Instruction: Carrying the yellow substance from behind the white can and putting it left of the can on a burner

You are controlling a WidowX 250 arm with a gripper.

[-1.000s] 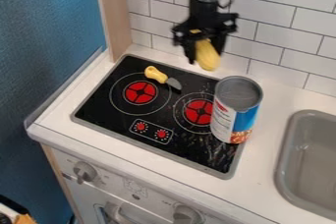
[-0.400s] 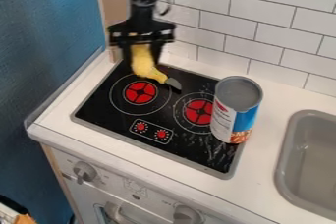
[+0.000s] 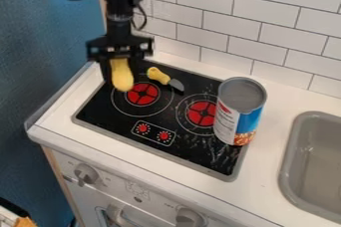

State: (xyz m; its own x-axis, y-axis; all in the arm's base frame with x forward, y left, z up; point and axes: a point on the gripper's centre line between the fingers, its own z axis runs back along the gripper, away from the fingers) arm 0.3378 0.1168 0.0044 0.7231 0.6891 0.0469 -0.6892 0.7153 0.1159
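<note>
Over the upper left part of the stove, the black gripper [image 3: 121, 71] hangs down, shut on a yellow oblong object [image 3: 122, 75]. The object's lower end overlaps the left edge of the left burner [image 3: 142, 94] from this angle; its exact height above the stovetop is hard to tell. At the stove's right side stands the can [image 3: 241, 111], with a white and blue label and a grey top, beside the right burner [image 3: 201, 113].
A toy knife with a yellow handle [image 3: 158, 75] lies behind the left burner, right of the gripper. The grey sink [image 3: 287, 171] is at the right, the tiled wall [image 3: 279, 32] behind, and a blue wall [image 3: 47, 47] at the left.
From near the back wall, the gripper has moved left with the yellow object, passing over the knife to the stove's left side. The can and knife have stayed put.
</note>
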